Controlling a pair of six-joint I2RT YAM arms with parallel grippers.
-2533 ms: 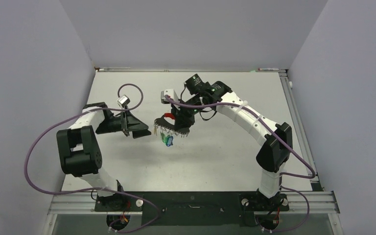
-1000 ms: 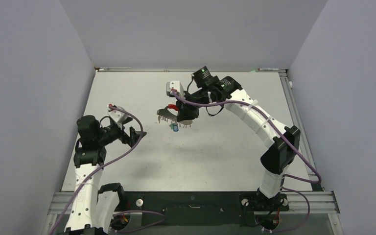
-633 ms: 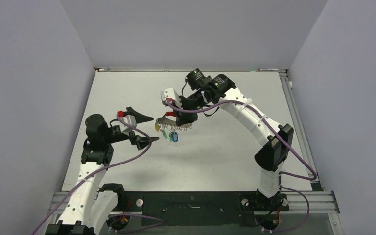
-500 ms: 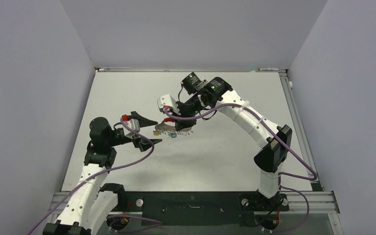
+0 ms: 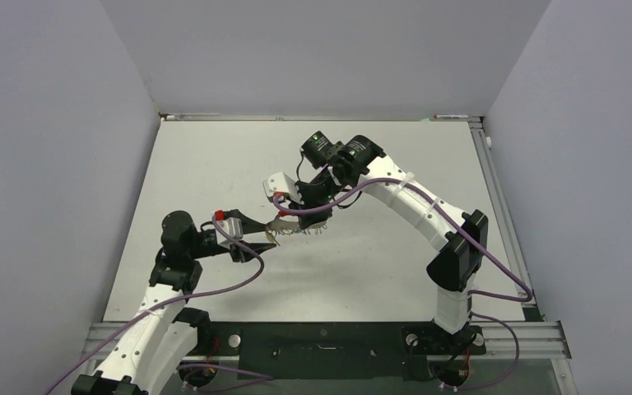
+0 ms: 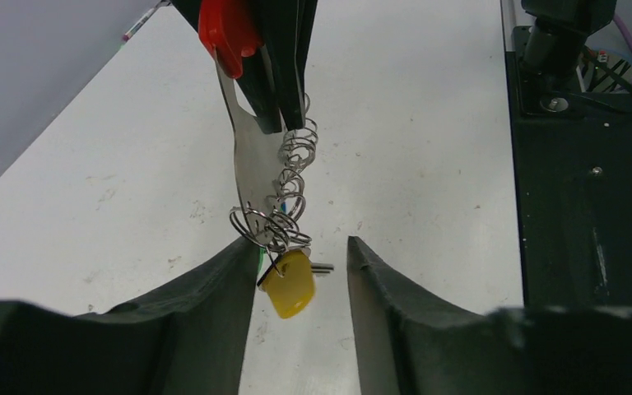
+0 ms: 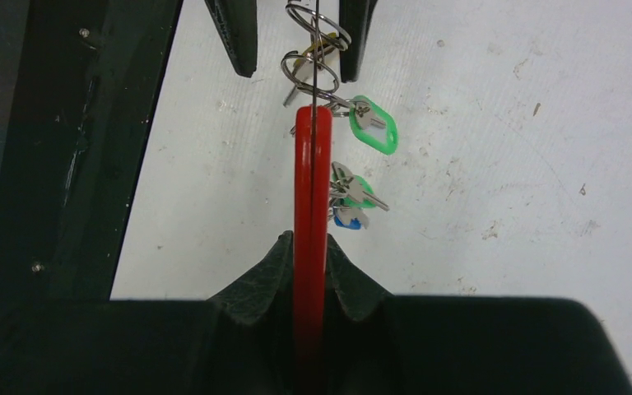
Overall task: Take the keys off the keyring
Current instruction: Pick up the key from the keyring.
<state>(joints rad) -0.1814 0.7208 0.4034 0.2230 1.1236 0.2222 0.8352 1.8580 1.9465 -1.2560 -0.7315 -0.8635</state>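
"What changes just now?"

"The left gripper (image 6: 296, 263) comes in from the left. A moment ago it was already close to the bunch, with its fingers (image 6: 214, 313) wide. Now they are narrower and stand on both sides of the yellow tag (image 6: 288, 284), at the bottom of the hanging bunch."

"Does it hold the tag already?"

"I think not. In its own camera there is a clear gap at the right finger. The left finger is very near, maybe touching, but the view is not good enough to be sure. So the fingers are apart, with the tag between them."

"And the other arm?"

"The right gripper (image 7: 311, 247) is pressed together on the red handle (image 7: 311, 173) of the keyring (image 6: 251, 156). It holds it up above the table (image 5: 378, 271), near the middle. The keys (image 7: 350, 189) hang from small wire rings along it. A green tag (image 7: 374, 125) and a blue tag (image 7: 344, 220) hang at the side."

"What does this mean for the job?"

"No key is off yet, in my opinion. One arm holds the keyring, and the other is ready to pinch the yellow one, so the pulling can begin. The wire rings look tightly coiled, so a simple pull may not be enough."
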